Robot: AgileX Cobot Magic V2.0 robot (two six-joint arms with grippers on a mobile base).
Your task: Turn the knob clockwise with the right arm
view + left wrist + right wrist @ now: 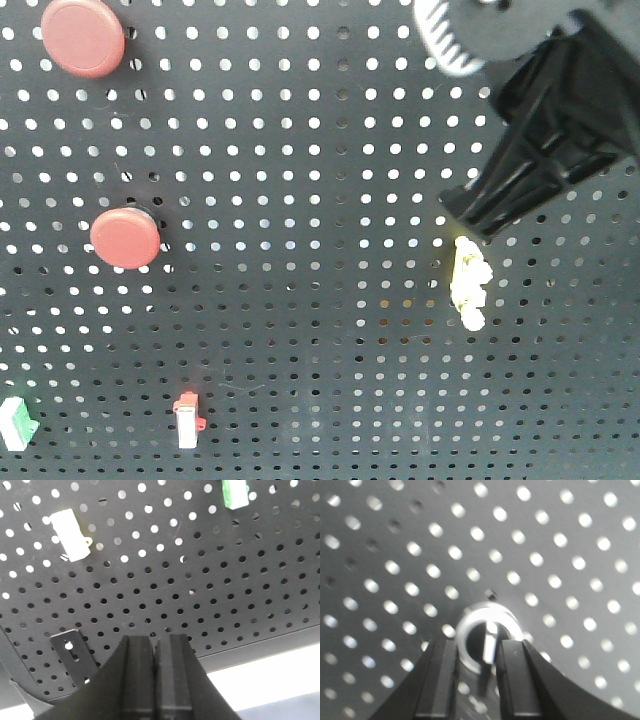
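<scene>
In the right wrist view the knob (487, 636) fills the lower middle: a shiny silver ring with a dark centre and an upright bar handle (490, 641). My right gripper (477, 647) is open and straddles it. The handle stands close to the right finger (517, 675), with a clear gap to the left finger (440, 677). In the front view the right arm (545, 120) reaches in from the top right, and its gripper (468, 215) hides the knob. My left gripper (156, 639) is shut on nothing, pointing at the pegboard's lower part.
The dark pegboard (320, 200) carries two red push buttons (83, 37) (125, 238), a yellow toggle (469, 283) just below the right gripper, a white-and-red switch (187, 420) and a green part (18, 422). A slotted bracket (70, 652) sits left of the left gripper.
</scene>
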